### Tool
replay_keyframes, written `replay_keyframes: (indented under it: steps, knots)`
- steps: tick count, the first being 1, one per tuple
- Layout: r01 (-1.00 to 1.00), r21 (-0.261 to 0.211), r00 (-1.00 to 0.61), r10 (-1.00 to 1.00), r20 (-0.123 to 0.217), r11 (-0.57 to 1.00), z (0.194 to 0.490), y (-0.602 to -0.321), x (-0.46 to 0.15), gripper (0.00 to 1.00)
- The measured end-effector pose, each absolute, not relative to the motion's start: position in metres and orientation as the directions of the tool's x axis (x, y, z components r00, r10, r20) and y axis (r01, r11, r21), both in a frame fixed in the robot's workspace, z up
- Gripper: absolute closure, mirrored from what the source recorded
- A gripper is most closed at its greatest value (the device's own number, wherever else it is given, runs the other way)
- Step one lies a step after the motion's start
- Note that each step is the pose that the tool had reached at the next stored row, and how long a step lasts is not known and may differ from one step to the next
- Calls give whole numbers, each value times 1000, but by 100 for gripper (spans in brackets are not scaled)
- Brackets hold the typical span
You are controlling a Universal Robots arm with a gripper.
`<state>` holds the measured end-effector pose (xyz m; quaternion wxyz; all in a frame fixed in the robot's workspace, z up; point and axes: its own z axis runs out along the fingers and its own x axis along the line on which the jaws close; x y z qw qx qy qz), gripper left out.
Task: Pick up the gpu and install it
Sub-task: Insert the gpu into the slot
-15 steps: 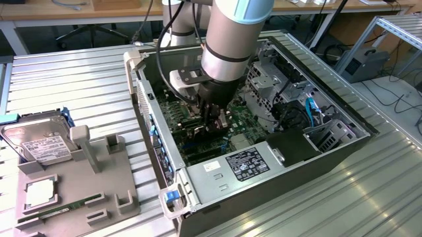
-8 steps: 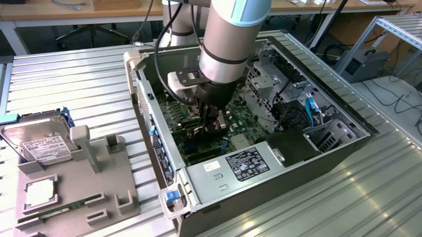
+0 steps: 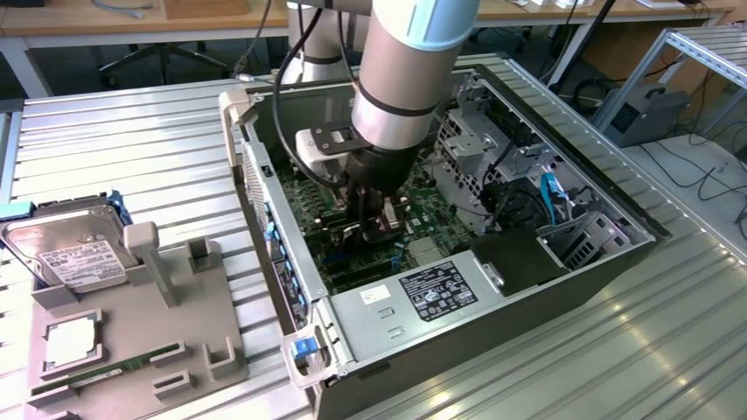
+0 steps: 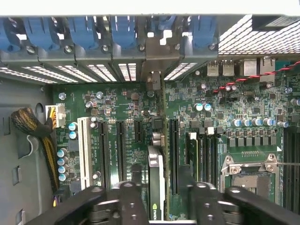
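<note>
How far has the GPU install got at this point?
Picked up and carried: the gpu stands on edge over the motherboard slots, bracket toward the rear slot covers. In hand: the gripper straddles it with jaws apart. Whether it is fully seated cannot be told.

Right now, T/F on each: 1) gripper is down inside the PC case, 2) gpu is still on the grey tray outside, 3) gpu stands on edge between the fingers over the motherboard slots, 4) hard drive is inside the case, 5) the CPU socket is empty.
1) The gripper is down inside the PC case. True.
2) The gpu lies on the grey tray. False: it is inside the case, at the gripper.
3) The gpu stands on edge between the fingers, over the motherboard slots. True.
4) The hard drive is inside the case. False: it sits on the grey tray outside.
5) The CPU socket is empty. Cannot tell from these views.
</note>
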<state>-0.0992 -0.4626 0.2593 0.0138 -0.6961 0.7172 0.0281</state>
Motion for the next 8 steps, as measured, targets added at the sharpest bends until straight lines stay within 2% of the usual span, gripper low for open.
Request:
replay_keyframes:
  steps: [1, 2, 3, 4, 8]
  knots:
    - [-999, 21, -30, -998, -59, 29, 259, -463, -99, 48]
    - [-999, 21, -30, -998, -59, 29, 259, -463, -99, 48]
    - [-999, 21, -30, -998, -59, 29, 259, -463, -99, 42]
    - [-999, 21, -30, -998, -59, 29, 261, -463, -99, 42]
    - [-999, 21, -30, -998, -59, 29, 299, -463, -99, 42]
